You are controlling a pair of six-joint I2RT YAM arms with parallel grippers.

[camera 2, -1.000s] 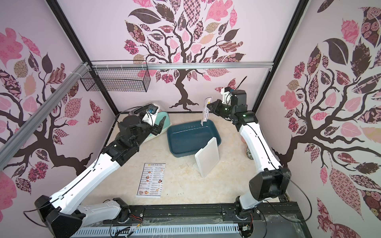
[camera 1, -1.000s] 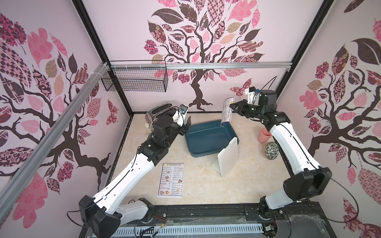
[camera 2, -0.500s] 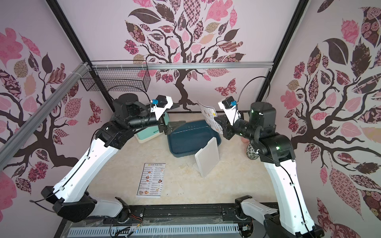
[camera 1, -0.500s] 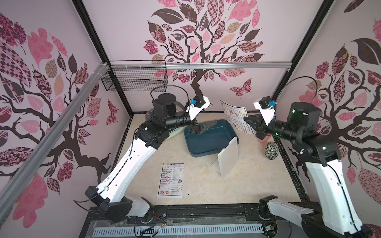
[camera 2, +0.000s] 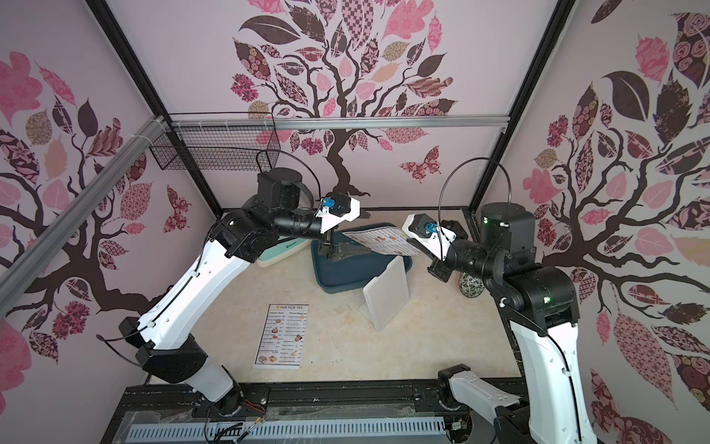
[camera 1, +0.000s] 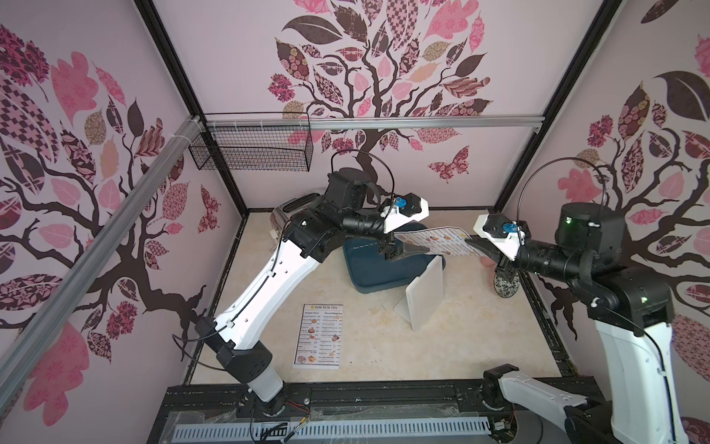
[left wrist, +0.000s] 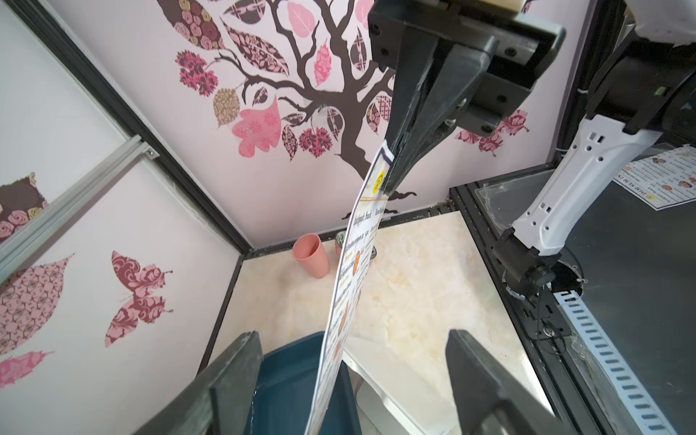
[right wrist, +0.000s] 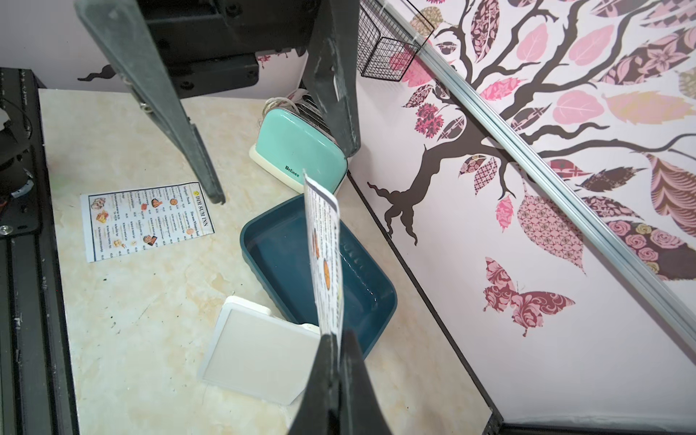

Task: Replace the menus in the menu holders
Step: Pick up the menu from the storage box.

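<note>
The left gripper (left wrist: 352, 337) has risen above the dark blue plastic tub (camera 1: 365, 273), jaws apart astride the thin white paper menu (camera 1: 438, 242) the right gripper (right wrist: 336, 339) pinches. A handover looks imminent

Held menu (camera 1: 434, 241): upright at back of blue tub (camera 1: 365, 273), now face-up above it.
Left gripper (left wrist: 352, 337): risen to straddle its free end.
</note>
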